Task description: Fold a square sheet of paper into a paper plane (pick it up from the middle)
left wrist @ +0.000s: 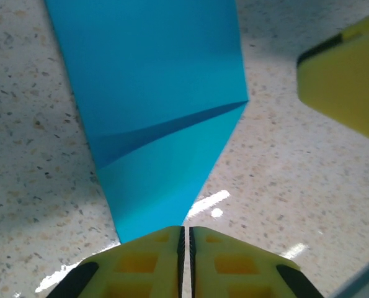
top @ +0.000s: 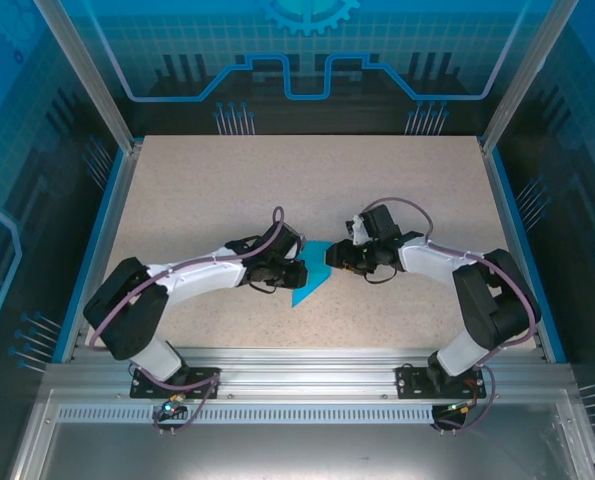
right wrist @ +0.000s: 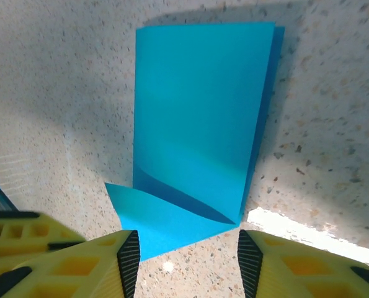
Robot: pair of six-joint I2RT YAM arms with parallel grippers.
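Top external view: a thin, folded teal-blue sheet of paper [top: 313, 278] lies on the speckled beige table [top: 277, 180], mid-table between the two arms. The left gripper [top: 299, 272] sits at the sheet's left edge. Seen from the left wrist, its yellow fingers [left wrist: 147, 261] stand almost together at the paper's pointed corner — whether they pinch it I cannot tell. The right gripper [top: 335, 258] — jaws spread apart in its wrist view — holds nothing, with the paper just beyond its fingertips.

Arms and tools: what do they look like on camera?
Left arm and right arm match: white shells between bulky black joints, with purple-grey cables looping alongside. Left tool and right tool have blocky yellow fingers with black ribbed inner pads.
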